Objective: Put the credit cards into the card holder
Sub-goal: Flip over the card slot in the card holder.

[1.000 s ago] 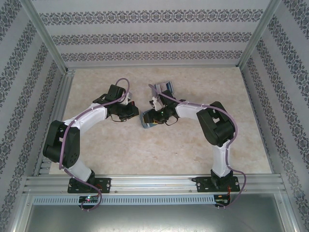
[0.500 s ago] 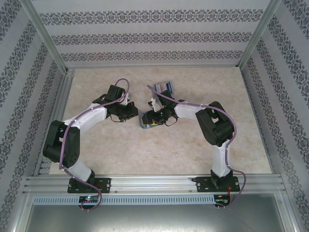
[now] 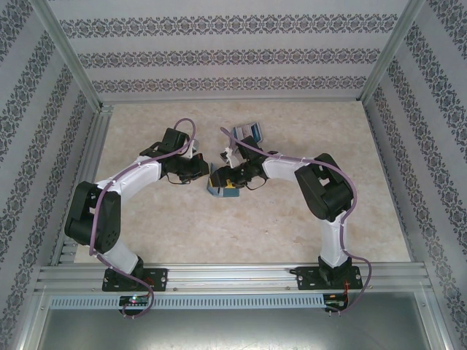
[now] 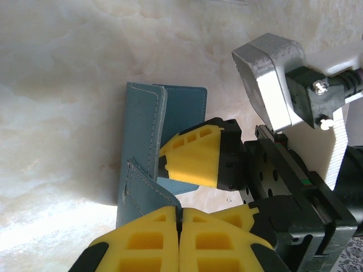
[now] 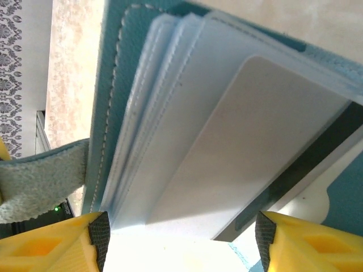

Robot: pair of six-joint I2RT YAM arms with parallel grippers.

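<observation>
The teal card holder [image 3: 218,192] lies open mid-table between both grippers. My left gripper [image 4: 179,214] is shut on a raised flap of the card holder [image 4: 140,136]. My right gripper [image 5: 181,241] is open, its fingertips [image 5: 100,233] spread wide on either side of the holder's pale grey-blue slots [image 5: 153,113]. A white-grey card [image 5: 244,147] sits partly inside a slot, slanting out toward my right jaws. The remaining credit cards [image 3: 248,132] lie fanned on the table behind the right gripper [image 3: 225,180]. One yellow right finger [image 4: 193,160] rests over the holder, close to my left gripper [image 3: 203,176].
Marble-patterned tabletop [image 3: 292,226] with aluminium rails along the near edge [image 3: 233,277] and left side [image 3: 95,153]. Patterned walls enclose the back and sides. Both arms bend inward and nearly meet at the centre.
The right jaws have spread wider apart. The right gripper and the holder have shifted slightly left and nearer. The left arm has stayed where it was.
</observation>
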